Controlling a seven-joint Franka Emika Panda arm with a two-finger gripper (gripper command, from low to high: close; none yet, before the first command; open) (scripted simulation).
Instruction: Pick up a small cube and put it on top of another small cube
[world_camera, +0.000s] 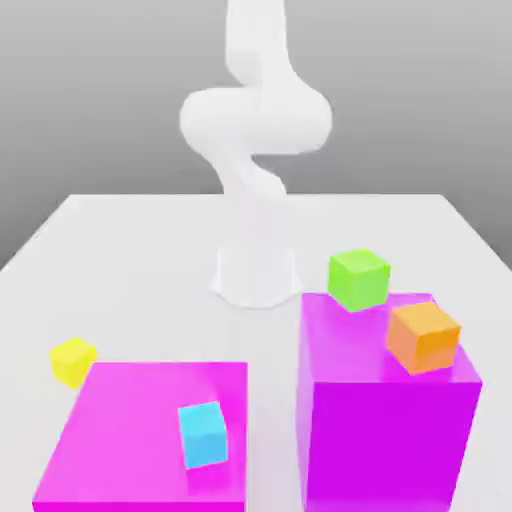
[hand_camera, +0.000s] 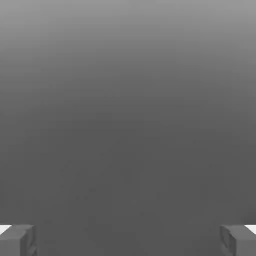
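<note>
Four small cubes lie in the exterior view. A green cube (world_camera: 358, 279) rests on the far edge of a tall magenta block (world_camera: 385, 420), and an orange cube (world_camera: 424, 337) sits near that block's right edge. A cyan cube (world_camera: 203, 434) lies on a low magenta slab (world_camera: 140, 430). On the white table (world_camera: 120, 250), just beyond the slab's far left corner, is a yellow cube. My gripper (hand_camera: 128, 240) is open, its two grey fingertips (hand_camera: 17, 240) far apart with nothing between them, facing plain grey background.
The white arm (world_camera: 256, 130) rises from its base (world_camera: 257, 275) at the table's middle, behind both magenta blocks. Bare table lies to the exterior view's left and right of the base.
</note>
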